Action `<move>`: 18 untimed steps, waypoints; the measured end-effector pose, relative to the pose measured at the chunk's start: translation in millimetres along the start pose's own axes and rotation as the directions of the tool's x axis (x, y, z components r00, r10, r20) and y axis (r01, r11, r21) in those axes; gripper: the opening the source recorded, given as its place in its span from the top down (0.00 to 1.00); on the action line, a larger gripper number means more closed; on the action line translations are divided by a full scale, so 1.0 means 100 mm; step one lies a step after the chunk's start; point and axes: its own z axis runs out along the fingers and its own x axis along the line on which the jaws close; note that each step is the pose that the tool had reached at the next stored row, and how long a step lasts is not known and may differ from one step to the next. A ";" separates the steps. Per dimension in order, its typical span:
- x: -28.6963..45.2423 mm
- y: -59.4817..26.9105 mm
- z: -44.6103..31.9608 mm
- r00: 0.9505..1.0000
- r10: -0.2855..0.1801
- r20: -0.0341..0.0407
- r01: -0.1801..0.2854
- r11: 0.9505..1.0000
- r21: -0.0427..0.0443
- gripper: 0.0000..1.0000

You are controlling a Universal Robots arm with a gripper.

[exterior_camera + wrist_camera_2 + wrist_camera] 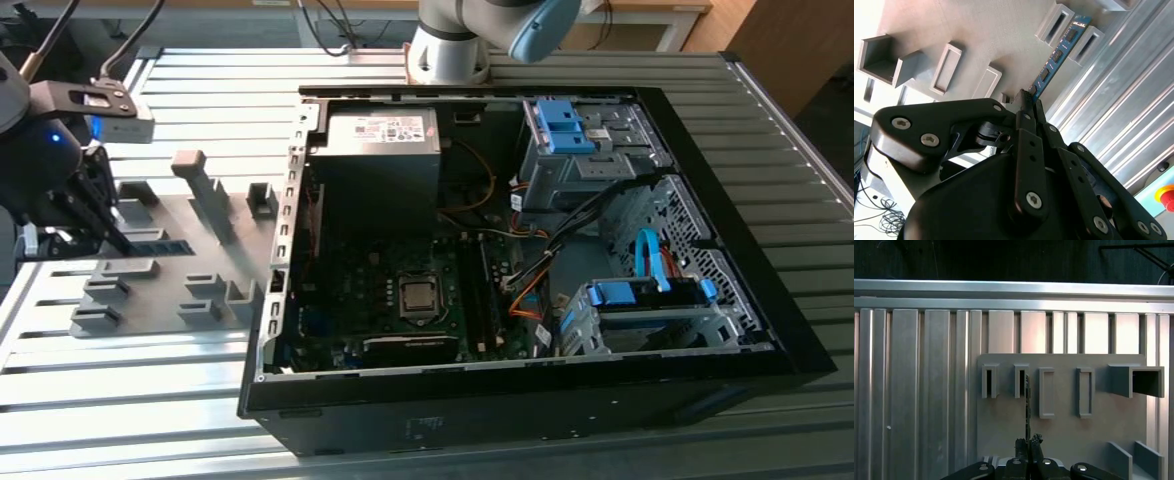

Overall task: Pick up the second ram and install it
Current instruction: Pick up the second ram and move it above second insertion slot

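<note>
Holds 1 end of the second ram point(1056, 54) in the closed gripper point(1026, 97) at the fixture plate point(954, 30); pick-up underway, installing into the computer case point(534, 410) not yet done.

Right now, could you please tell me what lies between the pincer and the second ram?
Nothing does: in the second wrist view the pincer is shut on the near end of the second ram, over the grey fixture plate.

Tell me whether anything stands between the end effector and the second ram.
Nothing visible does. The end effector is closed on the near end of the second ram, at the grey fixture plate.
</note>
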 end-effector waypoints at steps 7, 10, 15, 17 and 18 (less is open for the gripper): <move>-0.001 0.000 -0.025 1.000 0.000 0.000 0.000 1.000 0.000 0.86; -0.001 -0.001 -0.028 1.000 0.000 0.000 0.000 1.000 0.000 0.86; -0.001 0.000 -0.036 1.000 0.000 0.000 0.000 1.000 0.000 0.86; -0.001 -0.001 -0.044 1.000 0.000 0.000 0.000 1.000 0.000 0.86; -0.001 0.000 -0.049 1.000 0.000 0.000 0.000 1.000 0.000 0.86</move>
